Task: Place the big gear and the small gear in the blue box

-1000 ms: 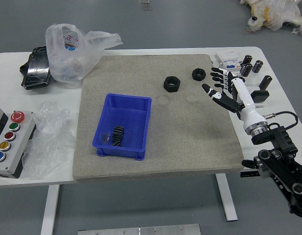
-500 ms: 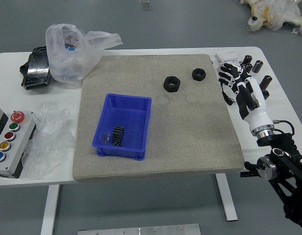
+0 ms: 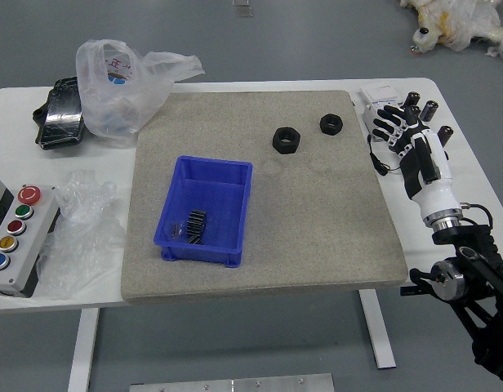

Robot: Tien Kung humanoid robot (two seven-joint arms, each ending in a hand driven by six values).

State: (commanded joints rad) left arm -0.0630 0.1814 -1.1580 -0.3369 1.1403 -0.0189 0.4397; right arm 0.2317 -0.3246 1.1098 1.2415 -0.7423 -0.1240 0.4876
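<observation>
In the head view my right hand (image 3: 404, 135) hovers over the table's right side, beyond the mat's edge, with its fingers loosely spread and nothing held. The blue box (image 3: 208, 173) stands on the left half of the mat. Inside, near its front left, lies a black toothed gear (image 3: 196, 227). Beside it, to the left, is a small see-through or shiny item (image 3: 177, 231); I cannot tell whether this is the small gear. My left arm is out of view.
Two black nuts (image 3: 287, 140) (image 3: 331, 124) lie on the grey-beige mat (image 3: 317, 229). Black cylinders (image 3: 445, 133) and a white box (image 3: 380, 94) stand at the back right. Plastic bags (image 3: 113, 90) and a button panel (image 3: 19, 245) are on the left.
My right hand has swung right, away from the mat's edge, and its palm has turned. The box, the items in it and the nuts have kept their places.
</observation>
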